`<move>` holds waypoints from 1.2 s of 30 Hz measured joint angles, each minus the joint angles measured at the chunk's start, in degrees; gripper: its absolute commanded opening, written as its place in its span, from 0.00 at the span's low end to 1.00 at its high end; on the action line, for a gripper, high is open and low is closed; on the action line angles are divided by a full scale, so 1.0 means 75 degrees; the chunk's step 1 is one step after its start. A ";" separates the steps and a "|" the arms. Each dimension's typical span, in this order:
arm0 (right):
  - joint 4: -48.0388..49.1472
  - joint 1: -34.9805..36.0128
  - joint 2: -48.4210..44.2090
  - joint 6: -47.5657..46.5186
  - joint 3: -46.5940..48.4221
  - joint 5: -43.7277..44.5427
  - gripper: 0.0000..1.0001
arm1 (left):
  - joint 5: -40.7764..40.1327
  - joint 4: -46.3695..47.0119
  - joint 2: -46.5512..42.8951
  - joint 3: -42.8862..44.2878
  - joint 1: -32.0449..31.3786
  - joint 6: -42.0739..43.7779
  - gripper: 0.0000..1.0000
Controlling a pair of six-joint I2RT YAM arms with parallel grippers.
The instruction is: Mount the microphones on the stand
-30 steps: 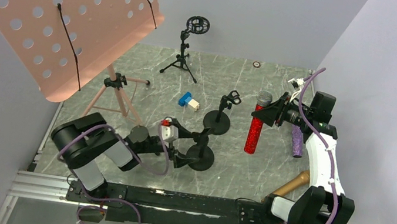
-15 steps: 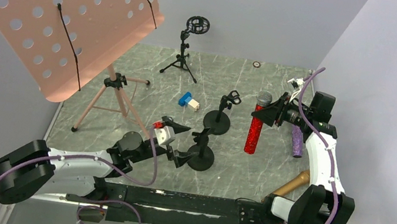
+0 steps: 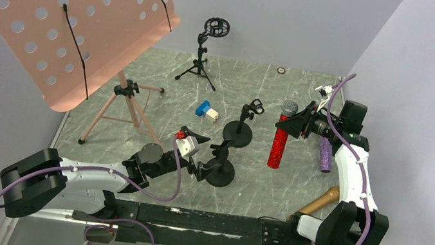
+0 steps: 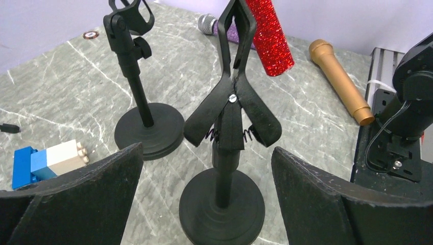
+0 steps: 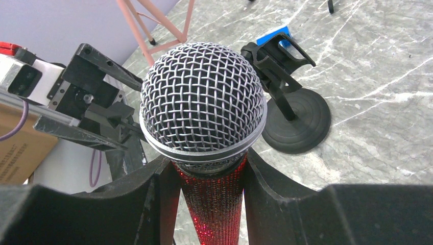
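My right gripper (image 3: pixel 296 124) is shut on the red glitter microphone (image 3: pixel 278 141) just below its silver grille (image 5: pixel 203 102) and holds it upright, its foot well above the tabletop. My left gripper (image 3: pixel 200 156) is open, its fingers (image 4: pixel 92 194) on either side of the near black stand (image 4: pixel 230 117), a spring clip on a round base, without touching it. A second black clip stand (image 3: pixel 241 126) stands just behind. The gold microphone (image 3: pixel 318 203) lies at the front right. The purple glitter microphone (image 3: pixel 325 153) lies beside the right arm and is partly hidden by it.
A pink perforated music stand (image 3: pixel 74 16) on a tripod fills the left. A small black tripod with a ring mount (image 3: pixel 202 55) stands at the back. A blue and white block (image 3: pixel 207 111) lies left of the stands. The arms' rail (image 3: pixel 187 219) runs along the near edge.
The left arm has unfolded and swung its elbow out to the left, while its open gripper stays at the near stand, a little closer. The right arm and red microphone have not moved.
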 measured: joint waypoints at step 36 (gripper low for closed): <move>-0.0003 0.0000 0.0000 -0.0020 0.0000 0.0000 0.11 | 0.0326 0.0026 0.0181 0.0490 -0.0184 -0.0003 0.29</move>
